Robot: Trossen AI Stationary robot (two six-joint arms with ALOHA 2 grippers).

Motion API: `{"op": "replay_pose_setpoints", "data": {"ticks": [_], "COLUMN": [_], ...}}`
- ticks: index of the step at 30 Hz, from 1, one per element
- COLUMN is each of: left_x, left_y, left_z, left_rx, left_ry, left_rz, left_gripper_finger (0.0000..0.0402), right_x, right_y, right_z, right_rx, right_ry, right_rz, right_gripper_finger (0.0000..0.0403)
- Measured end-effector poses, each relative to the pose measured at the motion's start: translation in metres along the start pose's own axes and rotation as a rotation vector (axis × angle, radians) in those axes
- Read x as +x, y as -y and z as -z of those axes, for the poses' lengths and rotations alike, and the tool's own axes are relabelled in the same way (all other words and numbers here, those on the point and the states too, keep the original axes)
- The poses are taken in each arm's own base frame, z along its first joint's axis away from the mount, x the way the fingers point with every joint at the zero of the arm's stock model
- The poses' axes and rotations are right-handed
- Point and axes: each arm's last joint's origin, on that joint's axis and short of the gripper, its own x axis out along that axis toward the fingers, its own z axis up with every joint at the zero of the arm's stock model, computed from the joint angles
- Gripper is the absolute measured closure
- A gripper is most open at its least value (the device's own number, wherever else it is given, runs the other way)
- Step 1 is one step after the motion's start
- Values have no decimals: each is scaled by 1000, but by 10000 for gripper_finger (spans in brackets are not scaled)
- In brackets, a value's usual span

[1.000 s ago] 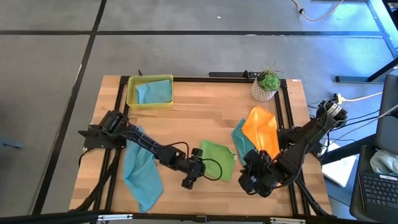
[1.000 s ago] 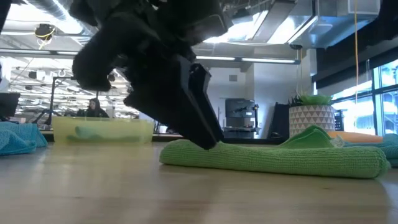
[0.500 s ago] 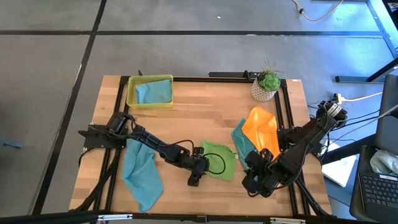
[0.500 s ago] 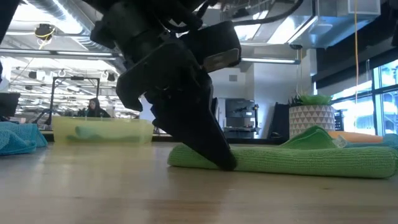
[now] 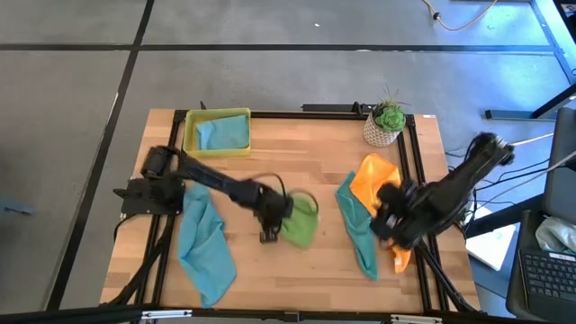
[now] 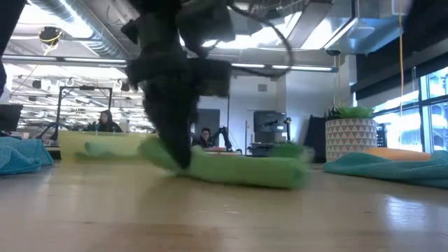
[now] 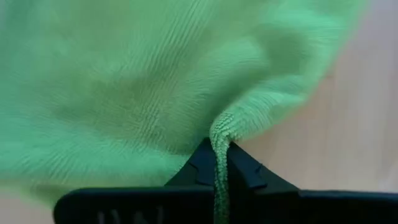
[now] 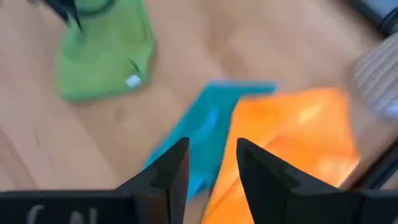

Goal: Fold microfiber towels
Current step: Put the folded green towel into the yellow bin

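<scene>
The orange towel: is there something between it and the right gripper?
Nothing visible stands between them. The right gripper hangs open directly over the orange towel, beside the teal towel. The lime green towel lies apart, pinched in the shut left gripper.

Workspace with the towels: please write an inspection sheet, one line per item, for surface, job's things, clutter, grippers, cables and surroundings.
Surface: wooden table in a black frame; no spill seen.
Job's things: lime green towel bunched near the middle; light blue towel spread at the left; teal towel with orange towel partly over it at the right; another light blue towel in the yellow-green tray.
Clutter: potted plant at the far right corner.
Grippers: left gripper shut on the lime green towel's edge; right gripper open, above the teal and orange towels, holding nothing.
Cables: black loop by the left gripper; cords on the floor at the right.
Surroundings: people far behind, in the low view.
</scene>
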Motion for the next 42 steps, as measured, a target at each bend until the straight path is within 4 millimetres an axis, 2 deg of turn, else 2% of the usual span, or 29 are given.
{"op": "replay_pose_setpoints", "data": {"ticks": [3,7,10,14,17,23,30,36,42], "left_x": [-44,-85,-127,-172,-197,-215,-219,-217,-209], "left_y": [-24,-58,-84,-115,-138,-191,-231,-262,-291], "left_z": [-4,9,15,27,42,83,118,140,147], "left_rx": [-33,-71,-138,-262,-329,-453,-599,-773,-872], "left_ry": [22,-20,43,84,79,-43,-48,-37,11], "left_rz": [-37,-110,-147,-191,-232,-270,-265,-305,-332], "left_gripper_finger": [401,401,401,401,401,401,401,401,401], "right_x": [-19,-37,-44,-46,-44,-34,-26,-21,-19], "right_y": [31,56,63,63,63,65,73,80,84], "right_z": [-18,-37,-47,-58,-66,-79,-90,-99,-105], "right_rx": [91,121,80,16,23,80,142,170,185], "right_ry": [173,341,414,450,471,491,495,482,485], "right_rz": [-76,-189,-242,-280,-271,-198,-126,-126,-147], "right_gripper_finger": [268,268,268,268,268,268,268,268,268]}}
